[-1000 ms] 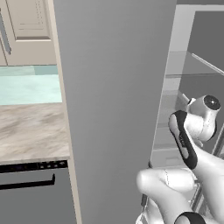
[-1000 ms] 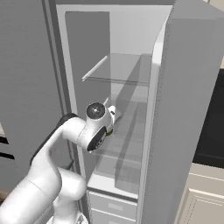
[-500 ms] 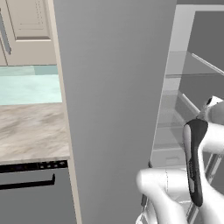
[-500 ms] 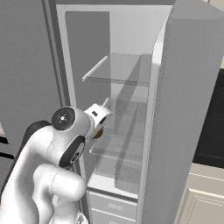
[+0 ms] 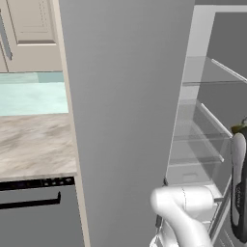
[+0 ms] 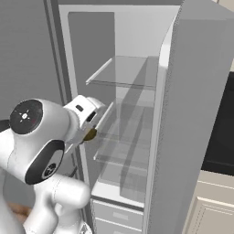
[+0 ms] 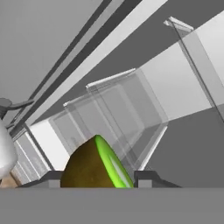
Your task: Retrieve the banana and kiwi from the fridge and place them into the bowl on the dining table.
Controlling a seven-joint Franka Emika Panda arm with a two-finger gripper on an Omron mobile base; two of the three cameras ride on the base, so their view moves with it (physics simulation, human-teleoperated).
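Kiwi point(image 7: 97, 165) sat clamped between the partly closed fingers point(image 7: 97, 177); over the last second the arm had swung clear of the fridge point(image 6: 137, 82) shelves, so retrieval was underway.

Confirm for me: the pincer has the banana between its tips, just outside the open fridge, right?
Not the banana. The hand view shows the kiwi, brown skin with a green cut face, sitting between the pincer tips. The rest holds: the right base view shows the hand just in front of the open fridge.
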